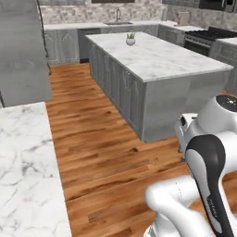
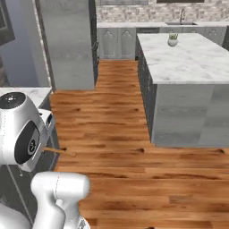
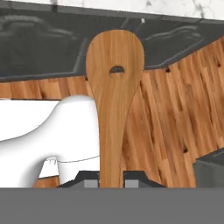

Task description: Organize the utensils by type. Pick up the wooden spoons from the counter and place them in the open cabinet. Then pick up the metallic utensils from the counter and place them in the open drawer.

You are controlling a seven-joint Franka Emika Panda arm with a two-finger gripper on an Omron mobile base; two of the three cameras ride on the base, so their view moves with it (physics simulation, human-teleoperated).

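Note:
My gripper is shut on a wooden spoon. The spoon is orange-brown with a broad flat head and a small hole in it, and it stands straight up between the fingertips in the hand view. Beyond it lie the counter's marble edge and dark grey panelled doors above wood floor. In the right base view the spoon pokes out as a thin brown stick beside the arm's white wrist. The counter runs along the left, and its far corner shows beside the arm.
A large marble-topped island stands ahead with a small potted plant on it. A tall grey unit rises at the counter's far end. Open wood floor lies between counter and island. A stove sits far right.

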